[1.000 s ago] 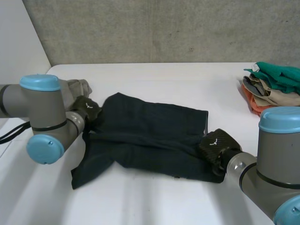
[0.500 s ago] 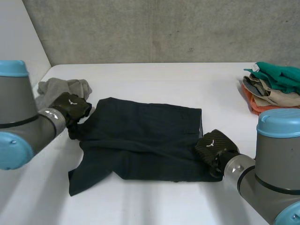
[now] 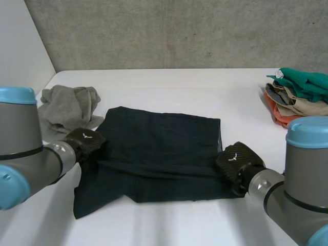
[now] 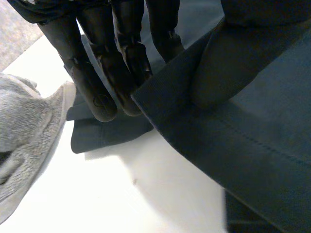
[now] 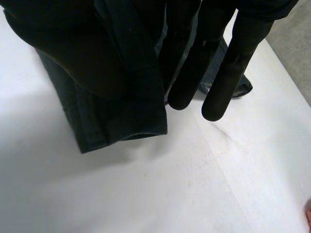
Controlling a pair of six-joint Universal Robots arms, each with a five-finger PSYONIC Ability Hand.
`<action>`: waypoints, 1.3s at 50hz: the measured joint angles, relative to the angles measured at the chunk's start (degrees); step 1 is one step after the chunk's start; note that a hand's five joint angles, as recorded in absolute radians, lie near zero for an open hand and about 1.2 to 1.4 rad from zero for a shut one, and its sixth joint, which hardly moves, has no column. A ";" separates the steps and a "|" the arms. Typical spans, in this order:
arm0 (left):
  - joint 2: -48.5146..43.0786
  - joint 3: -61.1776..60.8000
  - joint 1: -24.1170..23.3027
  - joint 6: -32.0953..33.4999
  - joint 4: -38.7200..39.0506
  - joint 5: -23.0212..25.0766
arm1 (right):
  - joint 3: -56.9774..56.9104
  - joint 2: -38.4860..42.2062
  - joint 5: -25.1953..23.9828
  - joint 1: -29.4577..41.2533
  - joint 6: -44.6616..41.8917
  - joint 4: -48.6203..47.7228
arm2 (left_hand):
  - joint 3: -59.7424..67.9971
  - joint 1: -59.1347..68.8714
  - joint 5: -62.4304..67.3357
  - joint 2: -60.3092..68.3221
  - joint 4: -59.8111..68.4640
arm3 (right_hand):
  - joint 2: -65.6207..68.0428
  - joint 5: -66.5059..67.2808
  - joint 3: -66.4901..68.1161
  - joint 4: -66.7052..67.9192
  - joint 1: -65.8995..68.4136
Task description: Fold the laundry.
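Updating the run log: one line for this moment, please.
left hand: pinches left edge of dark garment | right hand: pinches right edge | garment: spread on white table

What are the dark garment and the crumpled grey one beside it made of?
The dark navy garment looks like smooth woven fabric, maybe cotton twill: flat matte surface, crisp stitched hem. The grey cloth looks softer, perhaps fleece or knit jersey: fuzzy speckled surface, loose rumpled folds.

White table [image 3: 169, 84] — matte, evenly lit. Grey concrete wall [image 3: 179, 31] along its far edge; plain white panel [image 3: 20, 41] far left.
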 measured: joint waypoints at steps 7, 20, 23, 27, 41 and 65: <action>12.36 -9.28 -0.76 4.05 -11.12 0.22 | 1.97 -4.61 -1.17 -2.58 -8.01 12.78 | 0.00 0.00 0.00 0.00 0.02 | 0.00 -0.01 0.00 0.00 0.00; 17.91 -13.94 3.99 18.11 -20.03 3.31 | 0.66 -8.70 -5.11 -4.96 -14.83 18.30 | 0.08 0.00 0.87 0.21 0.05 | 0.00 0.01 0.00 0.00 0.00; 15.34 -9.20 3.02 14.96 -12.83 3.56 | -3.07 -5.84 -4.17 -3.57 -10.07 13.30 | 0.08 0.00 1.20 0.21 0.05 | 0.00 0.13 -0.01 0.00 0.00; 9.94 -1.65 0.91 9.23 -2.10 2.50 | -9.40 0.29 -0.48 -1.47 -3.04 4.70 | 0.11 0.00 1.21 0.23 0.06 | 0.00 0.18 0.00 0.00 0.00; -18.07 29.80 -3.12 3.24 19.32 -6.54 | -25.97 21.40 8.99 0.93 -0.86 -23.38 | 0.11 0.00 1.21 0.26 0.08 | -0.38 0.07 -0.38 -0.10 -0.25; 2.30 6.71 -2.17 -14.66 25.16 0.63 | -17.45 10.32 2.98 -2.05 15.63 -6.14 | -55.81 -55.61 -53.69 -56.47 -56.70 | -55.37 -54.86 -55.16 -55.01 -50.75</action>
